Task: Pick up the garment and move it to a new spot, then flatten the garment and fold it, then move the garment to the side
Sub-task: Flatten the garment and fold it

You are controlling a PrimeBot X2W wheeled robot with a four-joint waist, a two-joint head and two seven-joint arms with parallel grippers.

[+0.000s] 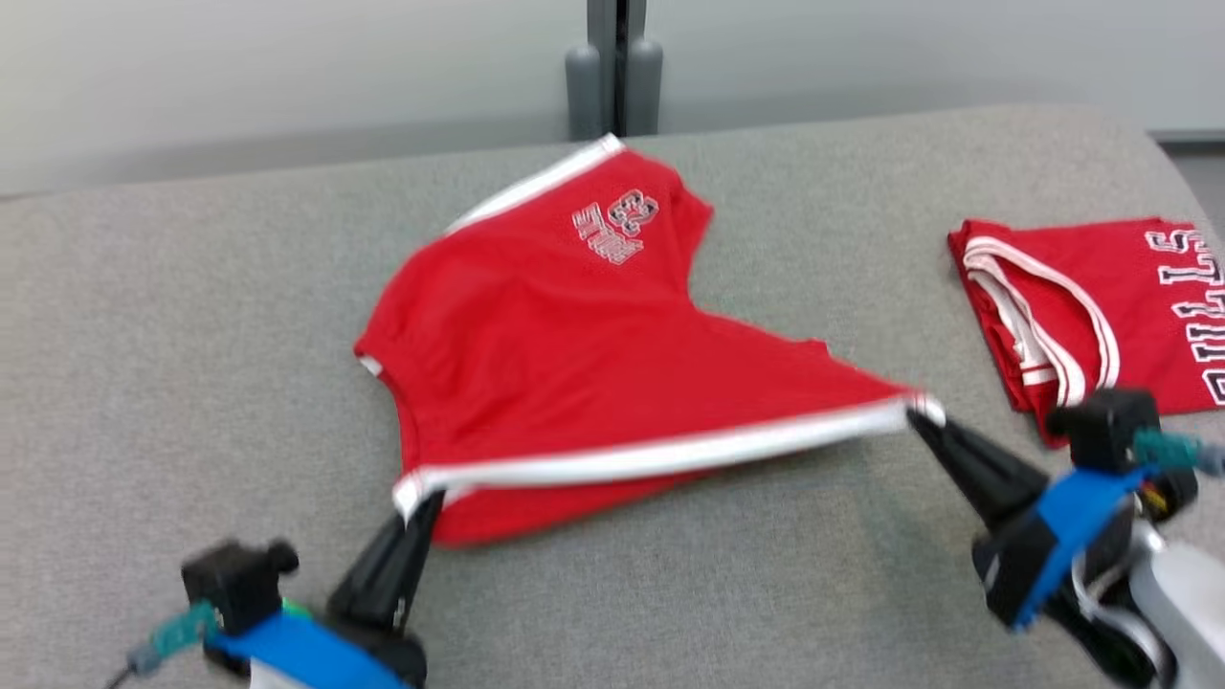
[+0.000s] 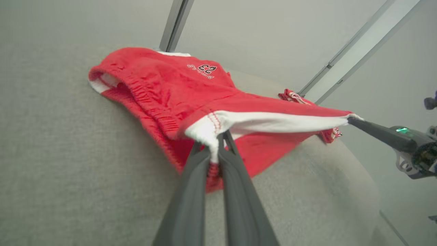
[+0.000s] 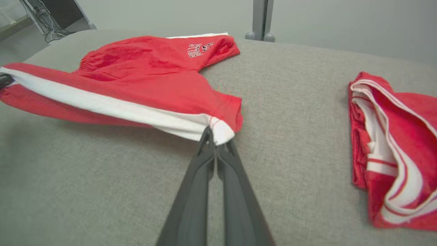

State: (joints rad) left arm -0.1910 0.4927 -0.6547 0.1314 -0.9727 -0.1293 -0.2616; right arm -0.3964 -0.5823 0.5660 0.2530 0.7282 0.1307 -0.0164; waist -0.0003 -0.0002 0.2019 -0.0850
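The garment point(image 1: 574, 344) is a pair of red shorts with white trim and a "23" print, spread across the grey table. Its near white-striped edge is lifted and stretched between both grippers. My left gripper point(image 1: 418, 502) is shut on the garment's near left corner; in the left wrist view the left gripper point(image 2: 215, 150) pinches the white hem of the garment point(image 2: 177, 92). My right gripper point(image 1: 921, 413) is shut on the near right corner, and the right wrist view has the right gripper point(image 3: 214, 138) clamped on the garment's point(image 3: 143, 78) white band. The far part still rests on the table.
A second red garment point(image 1: 1091, 306), folded, with white lettering, lies at the table's right edge; the right wrist view shows this folded garment point(image 3: 396, 147) at its right. The grey table point(image 1: 191, 335) stretches bare to the left. A grey post point(image 1: 613, 67) stands behind the table.
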